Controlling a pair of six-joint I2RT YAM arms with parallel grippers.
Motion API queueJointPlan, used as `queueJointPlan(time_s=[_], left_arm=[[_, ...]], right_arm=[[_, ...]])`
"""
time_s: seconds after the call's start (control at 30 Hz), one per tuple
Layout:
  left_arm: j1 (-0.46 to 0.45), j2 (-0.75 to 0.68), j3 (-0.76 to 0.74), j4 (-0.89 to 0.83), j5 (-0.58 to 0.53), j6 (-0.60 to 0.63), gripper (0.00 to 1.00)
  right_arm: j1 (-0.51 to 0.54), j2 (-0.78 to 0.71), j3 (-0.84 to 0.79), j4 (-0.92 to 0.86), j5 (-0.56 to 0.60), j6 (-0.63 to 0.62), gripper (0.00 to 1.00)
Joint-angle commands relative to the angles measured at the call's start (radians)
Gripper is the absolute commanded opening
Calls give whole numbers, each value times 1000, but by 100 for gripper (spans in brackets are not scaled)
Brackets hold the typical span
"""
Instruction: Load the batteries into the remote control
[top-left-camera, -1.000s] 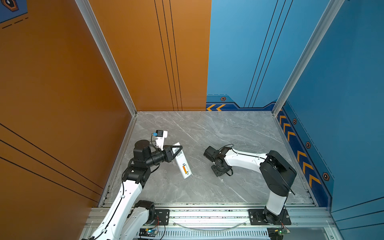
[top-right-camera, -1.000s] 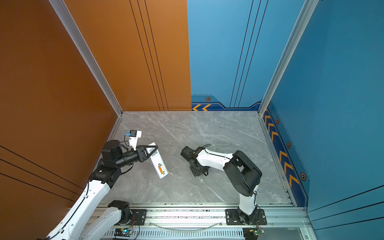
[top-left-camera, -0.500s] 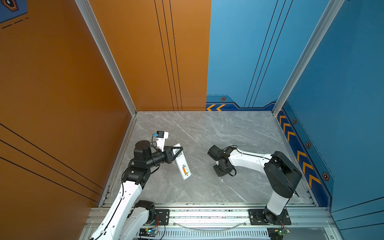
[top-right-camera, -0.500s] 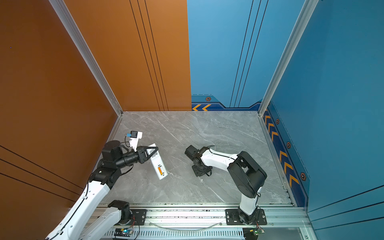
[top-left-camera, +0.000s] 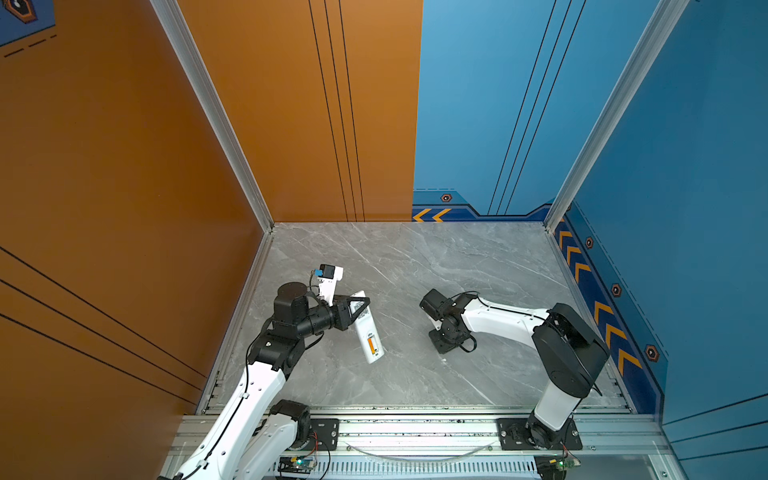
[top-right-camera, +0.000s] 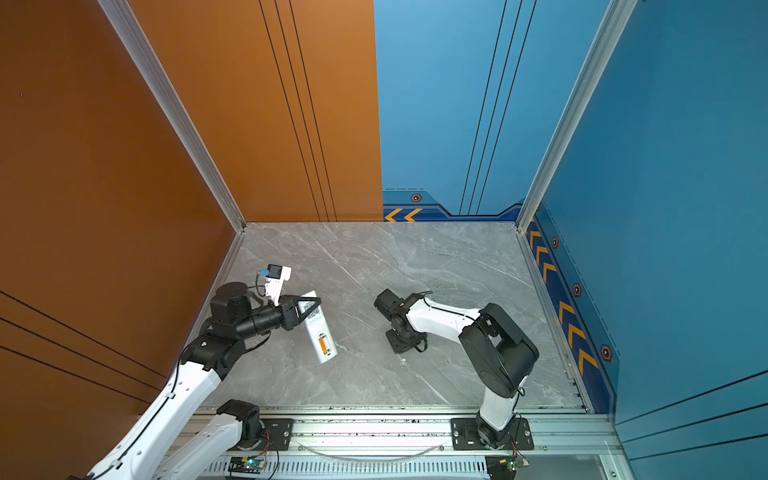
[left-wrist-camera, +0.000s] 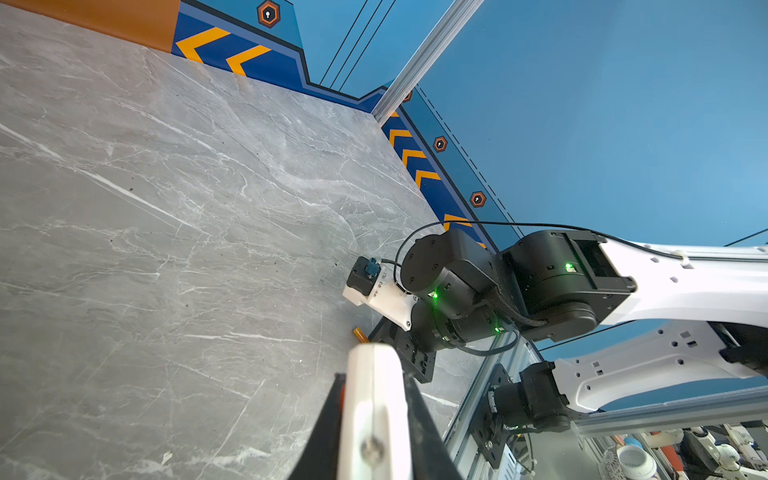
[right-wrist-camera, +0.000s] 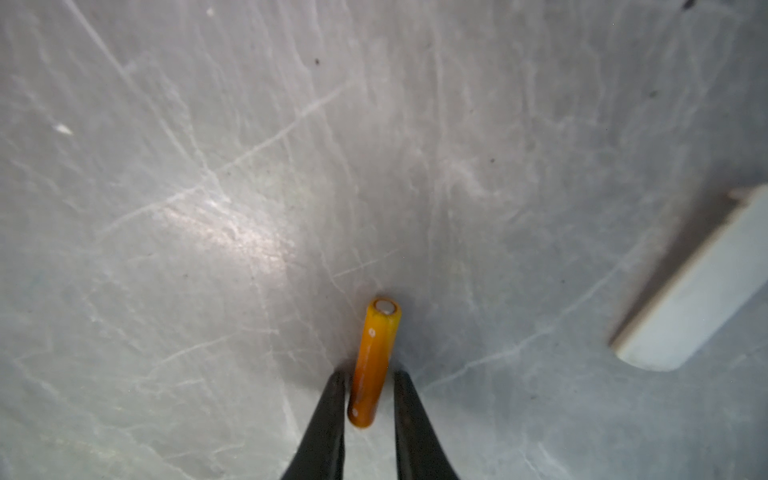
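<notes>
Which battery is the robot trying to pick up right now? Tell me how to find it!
Find the right gripper, pointing down at the grey marble table. Between its two black fingers lies a small orange battery with a pale metal tip. The other orange battery already sits inside the white remote control, and a pale flat cover lies nearby.

In both top views the remote control (top-left-camera: 365, 328) is held up in the left claw, just left of centre, with one battery (top-left-camera: 372, 345) in its lower end. The loose battery (right-wrist-camera: 372, 361) lies on the counter between the right claw's (right-wrist-camera: 369, 382) fingers, lower centre-right in the top views. A cover plate (right-wrist-camera: 698, 286) lies on the counter near that battery, apart from it.
</notes>
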Motion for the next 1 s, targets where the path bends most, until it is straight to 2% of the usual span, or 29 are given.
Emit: queueJointPlan(time_s=[0.0, 0.33, 0.6, 0.8, 0.97], left_arm=[[-21, 5, -1, 49, -28, -15, 0], [-82, 24, -16, 93, -89, -28, 0], [-88, 40, -102, 257, -107, -122, 0], [-87, 58, -151, 356, -128, -177, 0], [-86, 63, -157, 378, -122, -187, 0]], right_arm=[[-21, 18, -47, -27, -6, -16, 20], [-38, 11, -53, -21, -24, -21, 9], [-42, -80, -85, 6, -36, -15, 0], [-26, -203, -89, -9, -56, 17, 0], [40, -278, -44, -61, -54, 27, 0]])
